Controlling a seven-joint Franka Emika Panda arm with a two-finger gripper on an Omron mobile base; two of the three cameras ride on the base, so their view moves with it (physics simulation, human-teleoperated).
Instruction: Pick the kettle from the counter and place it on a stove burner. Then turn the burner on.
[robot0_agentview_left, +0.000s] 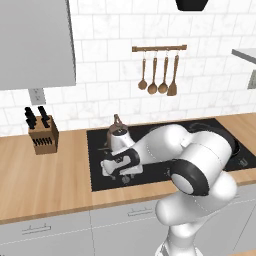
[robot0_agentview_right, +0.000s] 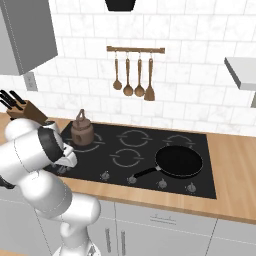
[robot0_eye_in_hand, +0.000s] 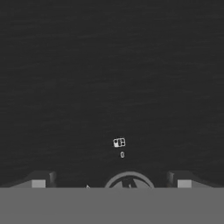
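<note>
The brown-bronze kettle (robot0_agentview_left: 118, 132) (robot0_agentview_right: 81, 130) stands upright on the back-left burner marking (robot0_agentview_right: 93, 146) of the black glass cooktop (robot0_agentview_left: 97, 170) (robot0_agentview_right: 150, 150), free of any grip. My gripper (robot0_agentview_left: 120, 172) (robot0_eye_in_hand: 111, 180) hangs low over the cooktop's front-left edge, in front of the kettle and apart from it. It is open, its fingertips (robot0_eye_in_hand: 41, 180) set wide. A round grey control knob (robot0_eye_in_hand: 129, 181) lies between them at the bottom of the hand view, below a small white icon (robot0_eye_in_hand: 119, 142). The wood-grain counter (robot0_agentview_left: 45, 175) (robot0_agentview_right: 235, 165) surrounds the cooktop.
A black frying pan (robot0_agentview_right: 179, 161) sits on the front-right burner, handle pointing left. More knobs (robot0_agentview_right: 131, 179) line the front edge. A knife block (robot0_agentview_left: 42, 135) (robot0_agentview_right: 22, 111) stands at the left on the counter. Wooden utensils (robot0_agentview_left: 159, 75) (robot0_agentview_right: 132, 75) hang on the tiled wall.
</note>
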